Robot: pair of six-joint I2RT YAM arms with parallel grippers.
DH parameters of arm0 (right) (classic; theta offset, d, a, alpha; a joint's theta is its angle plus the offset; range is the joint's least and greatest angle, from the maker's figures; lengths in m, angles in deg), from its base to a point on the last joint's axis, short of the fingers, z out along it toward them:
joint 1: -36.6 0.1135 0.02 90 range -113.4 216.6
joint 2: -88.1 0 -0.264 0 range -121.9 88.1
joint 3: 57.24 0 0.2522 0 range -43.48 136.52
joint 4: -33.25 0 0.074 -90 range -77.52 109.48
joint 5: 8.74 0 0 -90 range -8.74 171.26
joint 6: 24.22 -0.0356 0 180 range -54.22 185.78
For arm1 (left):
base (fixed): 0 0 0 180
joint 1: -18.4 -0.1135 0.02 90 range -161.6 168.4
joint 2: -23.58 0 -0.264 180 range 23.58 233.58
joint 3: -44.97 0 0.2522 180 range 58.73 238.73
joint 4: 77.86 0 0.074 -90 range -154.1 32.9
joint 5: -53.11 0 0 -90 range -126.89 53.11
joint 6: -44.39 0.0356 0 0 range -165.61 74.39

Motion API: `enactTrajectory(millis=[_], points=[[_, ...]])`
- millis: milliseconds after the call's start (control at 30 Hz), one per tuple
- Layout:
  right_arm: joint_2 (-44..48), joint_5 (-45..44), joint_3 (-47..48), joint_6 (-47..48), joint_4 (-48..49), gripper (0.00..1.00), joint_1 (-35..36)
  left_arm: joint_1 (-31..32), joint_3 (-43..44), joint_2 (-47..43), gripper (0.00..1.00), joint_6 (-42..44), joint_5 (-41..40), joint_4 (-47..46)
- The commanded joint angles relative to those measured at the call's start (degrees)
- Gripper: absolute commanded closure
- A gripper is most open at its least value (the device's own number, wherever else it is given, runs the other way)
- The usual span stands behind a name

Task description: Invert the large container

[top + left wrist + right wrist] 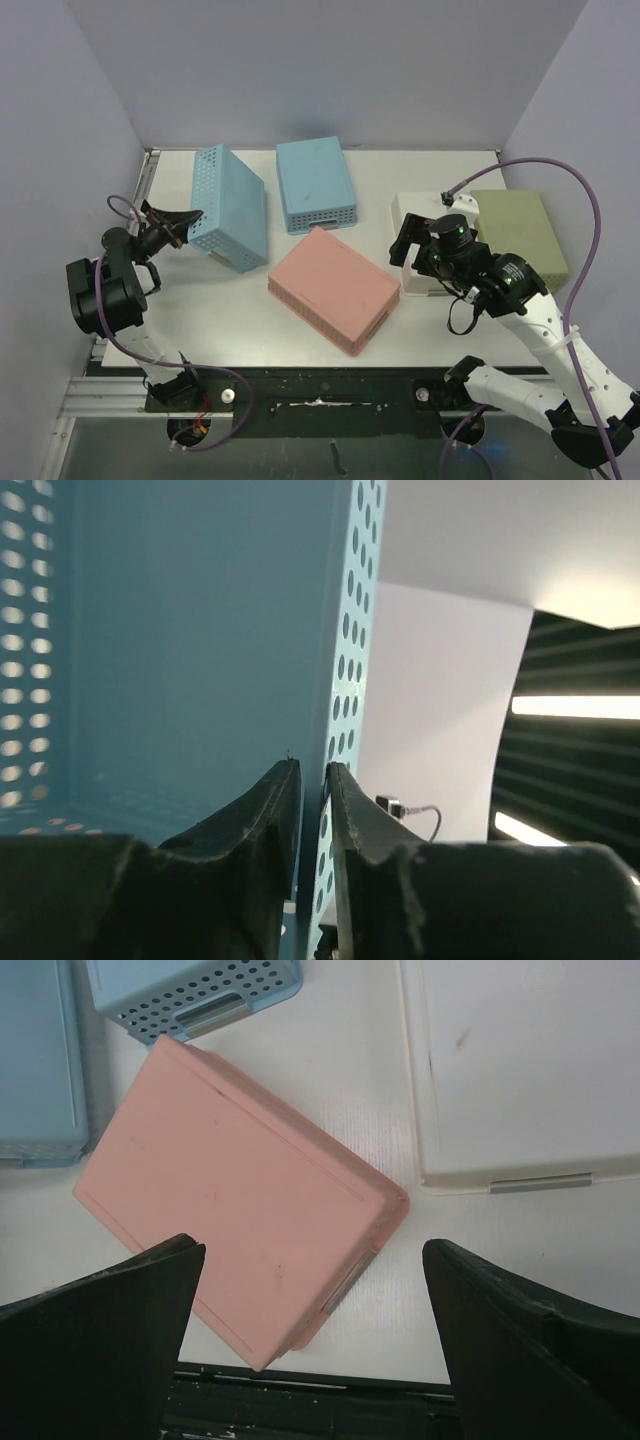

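The left gripper is seen pinched onto a perforated side wall of the large blue container, which is held tipped on its side at the left rear of the table. The flip is judged about half done. Next, the held wall must be carried over until the mouth faces down, then released. The right gripper is spread wide above the pink container.

The large container leaned at far left, a basket just right of it, an overturned bin nearer; tub and box sat right.
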Motion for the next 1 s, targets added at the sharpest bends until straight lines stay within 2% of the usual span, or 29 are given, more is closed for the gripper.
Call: enactTrajectory(millis=[0, 67, 100, 200, 233, 267, 333, 367, 500, 600, 667, 767, 967], points=[[0.0, -0.6, -0.2, -0.7, 1.0, 0.02, -0.4, -2.2, -0.9, -3.6, 0.82, 14.6, 1.8, 19.1], [-0.4, -0.5, 0.1, -0.7, 1.2, 0.02, -0.4, -3.2, 1.2, -5.1, 0.68, 29.6, 0.6, 33.5], [-0.5, -0.5, 0.1, -0.7, 1.3, 0.02, -0.4, -3.8, 3.6, -6.0, 0.66, 38.1, -0.5, 44.3], [-0.6, -0.4, 0.6, -0.5, 1.1, 0.02, -0.4, -4.6, 15.9, -7.4, 0.57, 68.3, -12.7, 84.8], [-0.6, -0.5, 0.5, -0.5, 1.0, 0.02, -0.4, -4.4, 19.5, -7.2, 0.55, 73.8, -17.2, 93.8], [-0.5, -0.5, 0.3, -0.4, 1.1, 0.02, -0.4, -4.1, 21.7, -7.1, 0.54, 77.0, -19.9, 98.2], [-0.2, -0.4, -0.3, -0.2, 1.5, 0.02, -0.4, -4.1, 24.1, -7.6, 0.51, 79.9, -24.5, 103.5], [-0.3, -0.3, -0.5, -0.2, 1.7, 0.02, -0.5, -3.9, 25.1, -8.1, 0.41, 81.0, -27.6, 104.5], [-0.7, -0.9, -0.8, -1.3, 1.3, 0.02, -0.4, -2.5, 29.1, -9.1, 0.28, 85.7, -39.1, 111.0], [-1.7, -3.1, -0.4, -2.6, -0.8, 0.02, -0.5, 0.0, 31.8, -9.6, 0.27, 88.0, -46.9, 114.4], [-2.6, -4.9, 0.2, -2.8, -2.7, 0.02, -0.7, 2.8, 33.5, -10.9, 0.27, 89.4, -55.8, 116.5], [-4.2, -7.2, 1.6, -2.8, -5.4, 0.03, -1.7, 6.1, 36.5, -13.9, 0.27, 89.6, -64.7, 119.3], [-6.3, -11.4, 4.8, 0.3, -7.7, 0.02, -5.2, 13.9, 44.0, -24.1, 0.27, 90.8, -73.1, 121.4]])
